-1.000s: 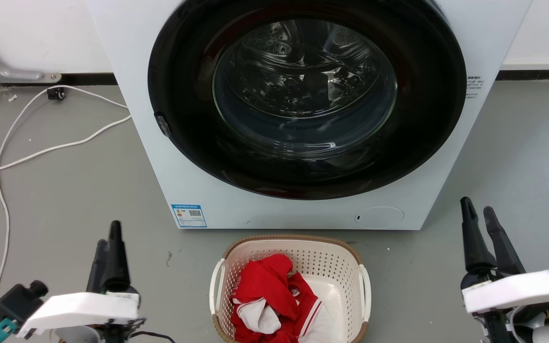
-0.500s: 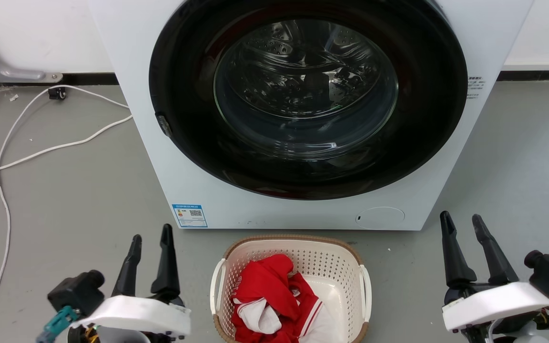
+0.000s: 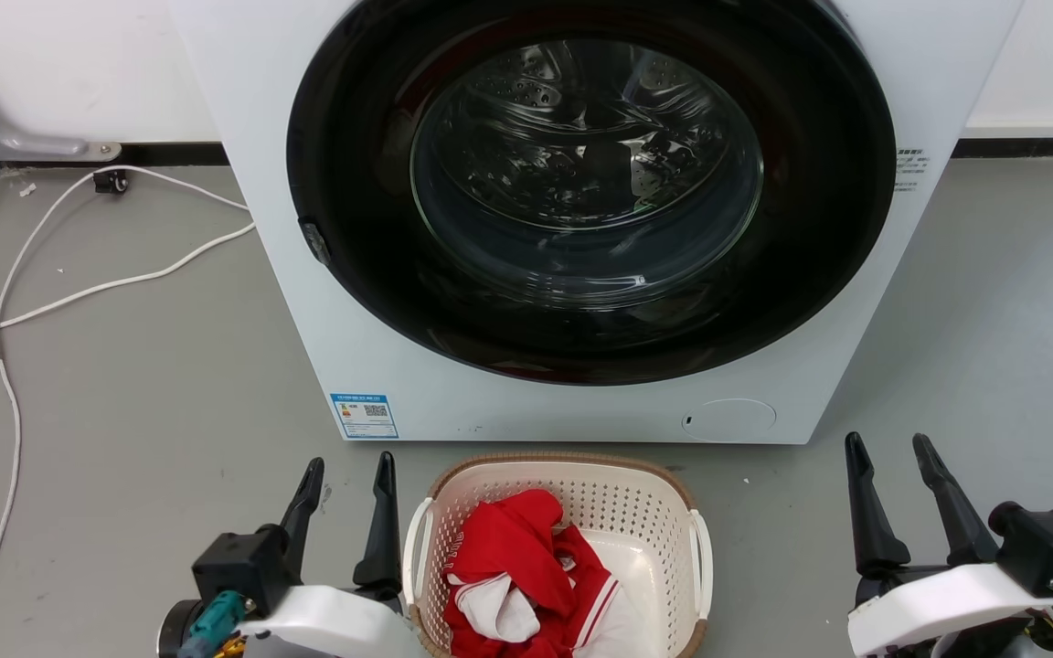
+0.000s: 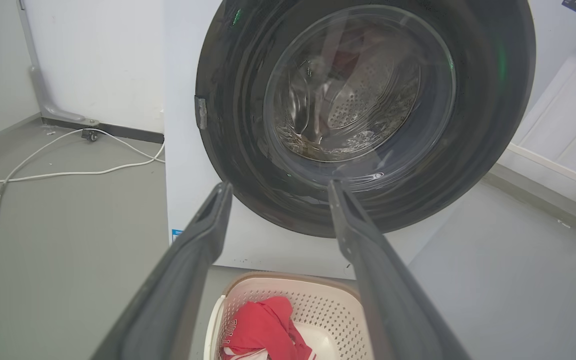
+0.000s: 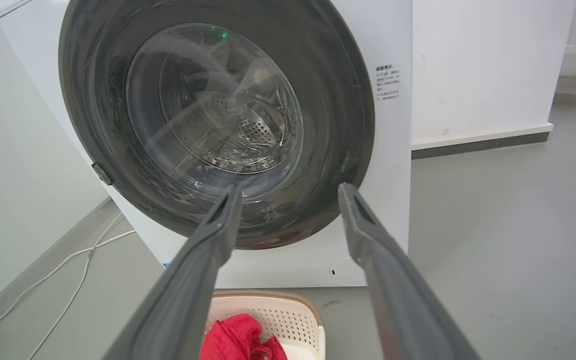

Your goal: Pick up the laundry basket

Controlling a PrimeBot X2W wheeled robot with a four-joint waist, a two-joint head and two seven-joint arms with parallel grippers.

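laundry basket (image 3: pixel 622 501) sits on the grey floor (image 3: pixel 152 393) right in front of the washing machine (image 3: pixel 252 110), low and centre in the head view, with red and white clothes (image 3: pixel 513 548) heaped inside. left gripper (image 3: pixel 350 464) hangs just beside the basket's left handle (image 3: pixel 410 548), inner finger close to it, though i can't tell if it touches; its fingers are spread apart with nothing between them. right gripper (image 3: pixel 888 445) is out on the right, well apart from the basket, fingers parted too and holding nothing. both pairs of fingers point toward the machine's dark round door (image 3: pixel 353 274). a white cable (image 3: pixel 124 279) snakes over the floor on the left
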